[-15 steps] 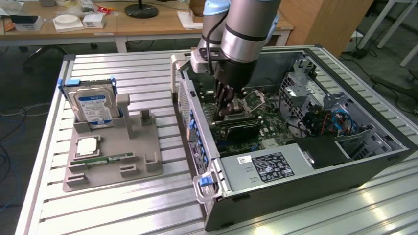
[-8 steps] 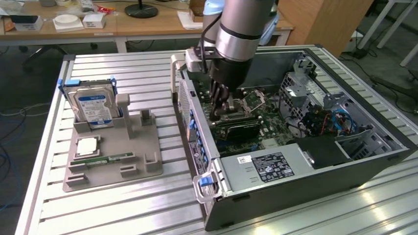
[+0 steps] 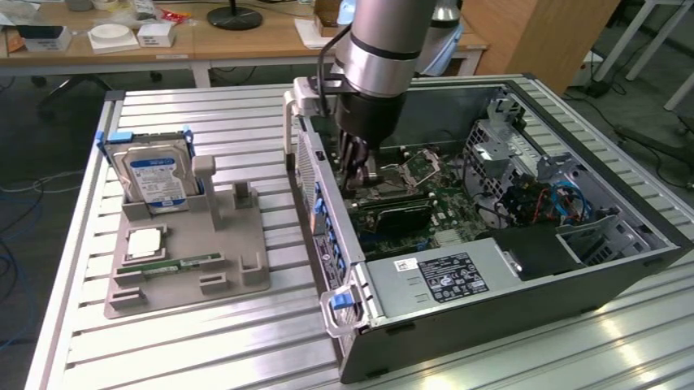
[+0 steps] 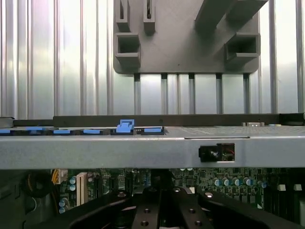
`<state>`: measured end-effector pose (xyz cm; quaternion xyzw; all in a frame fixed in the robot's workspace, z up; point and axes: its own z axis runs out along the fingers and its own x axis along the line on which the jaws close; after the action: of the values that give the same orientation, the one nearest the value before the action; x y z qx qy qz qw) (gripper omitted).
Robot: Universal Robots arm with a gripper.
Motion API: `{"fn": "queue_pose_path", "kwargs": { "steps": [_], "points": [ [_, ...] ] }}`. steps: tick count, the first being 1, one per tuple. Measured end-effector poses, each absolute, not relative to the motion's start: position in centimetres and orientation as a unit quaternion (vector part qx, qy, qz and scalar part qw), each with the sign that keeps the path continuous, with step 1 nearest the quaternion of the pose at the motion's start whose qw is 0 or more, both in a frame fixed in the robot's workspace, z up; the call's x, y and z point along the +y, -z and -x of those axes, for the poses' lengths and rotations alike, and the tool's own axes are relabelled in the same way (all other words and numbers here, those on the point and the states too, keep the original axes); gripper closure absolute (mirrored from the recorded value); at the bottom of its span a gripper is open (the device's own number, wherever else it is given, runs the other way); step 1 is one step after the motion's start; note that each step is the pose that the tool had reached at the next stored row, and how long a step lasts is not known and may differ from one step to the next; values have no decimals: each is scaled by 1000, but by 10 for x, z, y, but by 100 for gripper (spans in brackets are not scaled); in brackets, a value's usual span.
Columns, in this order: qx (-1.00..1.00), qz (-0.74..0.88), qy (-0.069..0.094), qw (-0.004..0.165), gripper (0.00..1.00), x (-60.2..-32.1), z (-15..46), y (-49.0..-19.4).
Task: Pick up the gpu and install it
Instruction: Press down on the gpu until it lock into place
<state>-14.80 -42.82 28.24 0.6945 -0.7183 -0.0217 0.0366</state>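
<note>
No text could be read. The hard drive carried a blue-and-white label, its print too small to make out. The power supply in the computer case bore a dark sticker with rows of white print and a small white tag beside it, neither legible. Boxes on the desk behind showed no readable marks
</note>
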Motion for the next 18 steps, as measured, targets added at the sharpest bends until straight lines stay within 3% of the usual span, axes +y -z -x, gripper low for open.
{"fn": "queue_pose_path", "kwargs": {
  "steps": [11,18],
  "points": [
    [-719,-694,14,42,90,-428,152,-288],
    [-719,-694,8,36,90,-428,159,-288]
  ]
}}
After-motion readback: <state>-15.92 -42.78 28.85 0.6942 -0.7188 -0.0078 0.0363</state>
